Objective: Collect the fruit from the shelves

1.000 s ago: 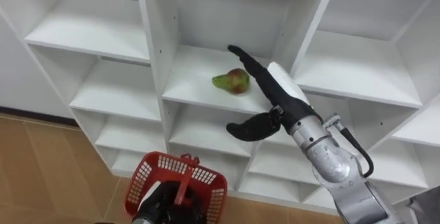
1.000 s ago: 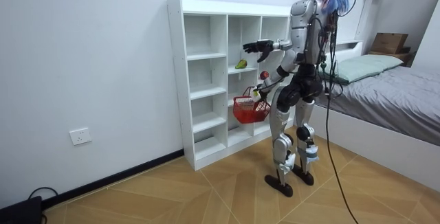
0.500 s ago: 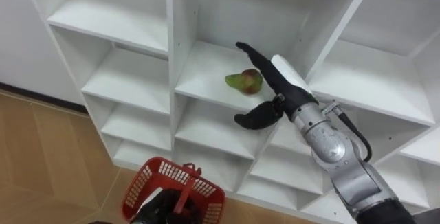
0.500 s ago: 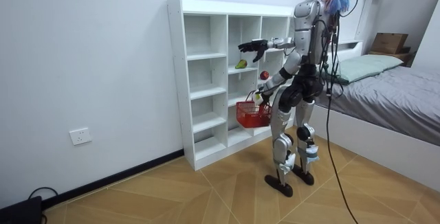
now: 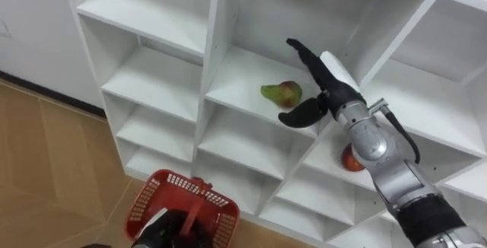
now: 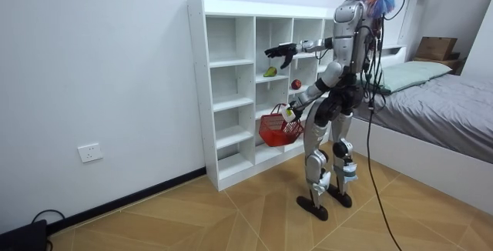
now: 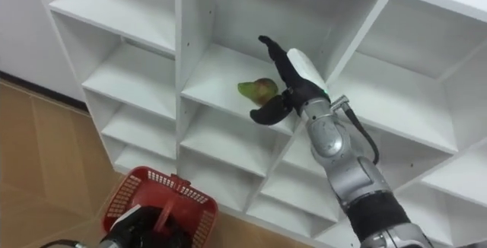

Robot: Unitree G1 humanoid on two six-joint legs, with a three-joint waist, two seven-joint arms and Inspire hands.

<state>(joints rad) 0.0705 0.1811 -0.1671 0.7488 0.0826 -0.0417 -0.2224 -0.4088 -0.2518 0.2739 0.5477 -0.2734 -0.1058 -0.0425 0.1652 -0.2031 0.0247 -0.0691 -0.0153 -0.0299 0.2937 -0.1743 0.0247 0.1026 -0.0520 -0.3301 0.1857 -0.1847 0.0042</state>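
Left eye view: pear (image 5: 283, 93) just beside right hand (image 5: 326, 90).

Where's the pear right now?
The pear lies on a middle closet shelf, just left of the open right hand. The red basket hangs below from the left hand.

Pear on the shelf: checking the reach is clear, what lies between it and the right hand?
Nothing: in the left eye view only a sliver of bare white shelf separates the pear from the open right hand. Left hand grips the basket.
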